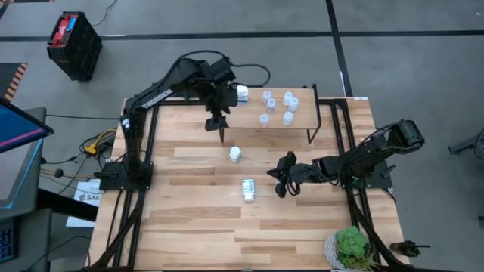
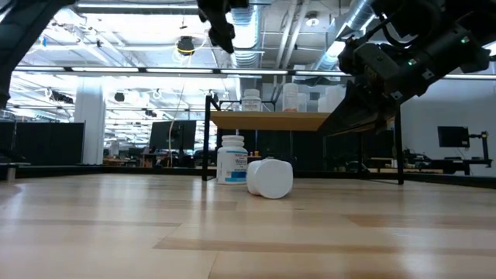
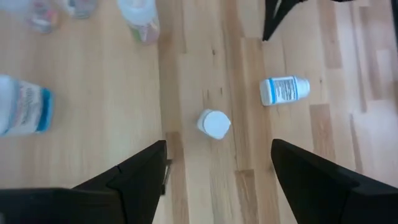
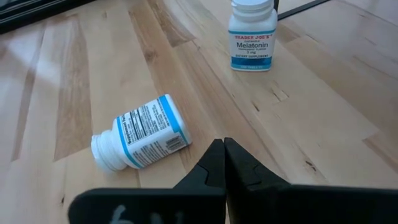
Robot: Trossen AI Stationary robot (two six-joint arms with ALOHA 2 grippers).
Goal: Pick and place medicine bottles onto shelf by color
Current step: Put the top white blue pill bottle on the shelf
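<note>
1. Pale wood runs under everything here: the tabletop [image 1: 197, 227] and, at its far edge, the shelf [image 1: 268, 130] on thin black legs.
2. My left gripper [image 1: 219, 125] hangs above the table just in front of the shelf's left end, fingers [image 3: 140, 177] spread wide with nothing between them.
3. On the shelf's left end, just beside my left arm, stands one white bottle [image 1: 242, 94] with a blue-banded label.
4. Further right on the shelf sits a cluster of six small translucent bottles [image 1: 277, 106], all upright; the left wrist view hints at coloured contents, too blurred to tell more.
5. In front of the shelf, on the bare table, an upright white bottle [image 1: 235, 154] stands with its cap on; its label reads Melatonin [image 4: 252, 46].
6. Nearer the table's middle, a second white bottle [image 1: 248, 189] lies on its side, cap on, well apart from the upright one.
7. My right gripper [image 1: 281, 180] hovers low just to the right of that fallen bottle, fingers [image 4: 214, 168] pressed together and gripping nothing.
8. At the near right corner stands a green potted plant [image 1: 349, 248].
</note>
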